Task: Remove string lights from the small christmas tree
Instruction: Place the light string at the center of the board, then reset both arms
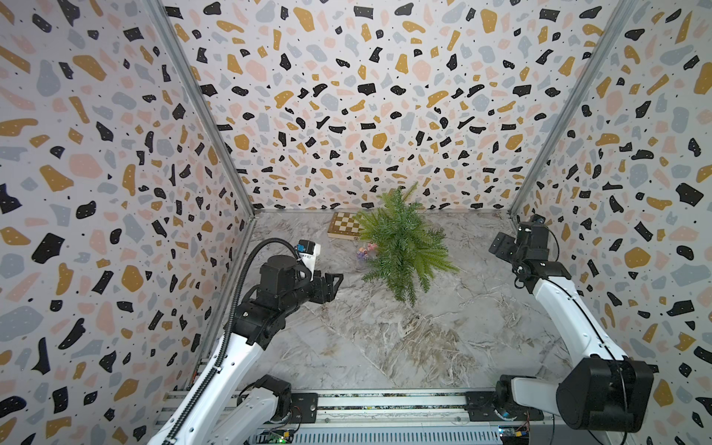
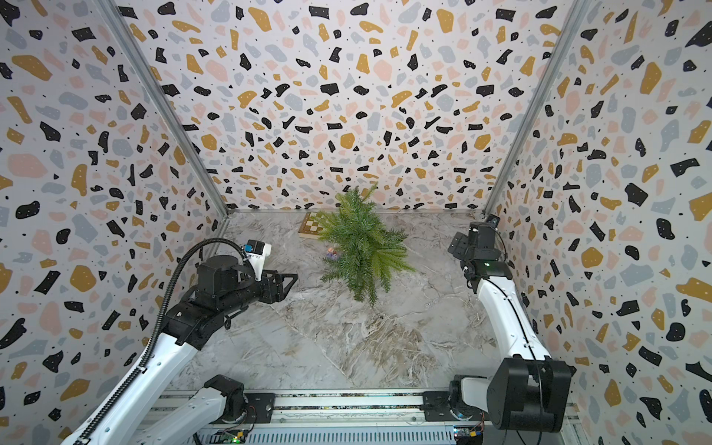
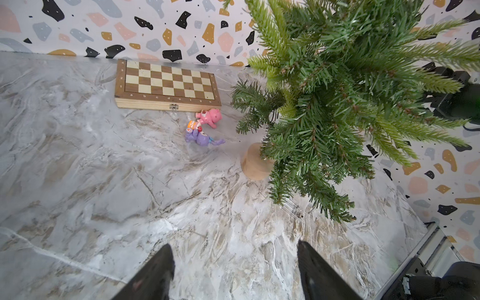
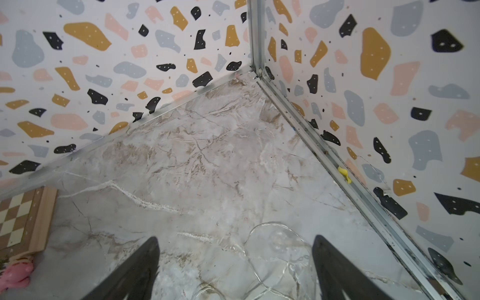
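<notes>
Looks nearly done. String lights (image 4: 280, 241) lie in loose loops on the table (image 4: 207, 161) at the right, about midway back, well apart from the small christmas tree (image 1: 404, 246), which stands far-centre. Right gripper (image 4: 235, 239) hangs over them w/ fingers spread wide, gripping nothing; strand lies free. Left gripper (image 3: 233, 245) is also spread & empty, left of the tree. No wire seen on the branches, tho it's too thin to rule out. A clear bit (image 3: 293, 209) on the table under the tree's near branches may be a leftover. Left to do: check that.
</notes>
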Robot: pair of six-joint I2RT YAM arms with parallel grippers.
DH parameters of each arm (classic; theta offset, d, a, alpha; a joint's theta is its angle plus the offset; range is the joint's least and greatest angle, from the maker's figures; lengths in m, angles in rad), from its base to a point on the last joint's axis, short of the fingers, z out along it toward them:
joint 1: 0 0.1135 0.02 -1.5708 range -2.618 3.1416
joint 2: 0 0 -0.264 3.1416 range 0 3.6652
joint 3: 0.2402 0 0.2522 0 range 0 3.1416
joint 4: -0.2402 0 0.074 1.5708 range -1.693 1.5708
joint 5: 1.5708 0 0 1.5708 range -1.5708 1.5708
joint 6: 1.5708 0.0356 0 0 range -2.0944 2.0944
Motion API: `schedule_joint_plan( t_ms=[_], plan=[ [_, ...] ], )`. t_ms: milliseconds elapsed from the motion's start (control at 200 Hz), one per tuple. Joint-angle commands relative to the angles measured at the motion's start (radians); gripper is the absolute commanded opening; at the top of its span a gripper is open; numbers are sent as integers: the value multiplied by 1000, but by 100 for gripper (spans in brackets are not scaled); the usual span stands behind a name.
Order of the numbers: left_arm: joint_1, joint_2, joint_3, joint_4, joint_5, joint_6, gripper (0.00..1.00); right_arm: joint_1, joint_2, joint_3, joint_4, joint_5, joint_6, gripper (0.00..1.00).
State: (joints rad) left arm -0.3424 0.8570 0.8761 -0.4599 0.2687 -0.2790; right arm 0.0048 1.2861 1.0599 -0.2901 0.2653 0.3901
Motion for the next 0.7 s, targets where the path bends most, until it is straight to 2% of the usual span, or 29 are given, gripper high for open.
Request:
schedule_joint_plan(
  t_ms=[0,220,391,541,696],
  plan=[
    [-1,-8,-12,49,-15,-16,74,4,39,9,-86,100,-33,96],
    [-2,-11,-16,50,-25,-21,74,-183,68,-34,-81,-95,18,99],
    [-2,-13,-33,67,-27,-27,74,-200,54,-42,-63,-108,-23,99],
    [-1,1,-28,57,-15,-26,74,-124,-19,-97,23,-40,-54,99],
    [-1,13,-22,49,-12,-17,74,98,-54,-202,192,103,-156,100]
  ],
)
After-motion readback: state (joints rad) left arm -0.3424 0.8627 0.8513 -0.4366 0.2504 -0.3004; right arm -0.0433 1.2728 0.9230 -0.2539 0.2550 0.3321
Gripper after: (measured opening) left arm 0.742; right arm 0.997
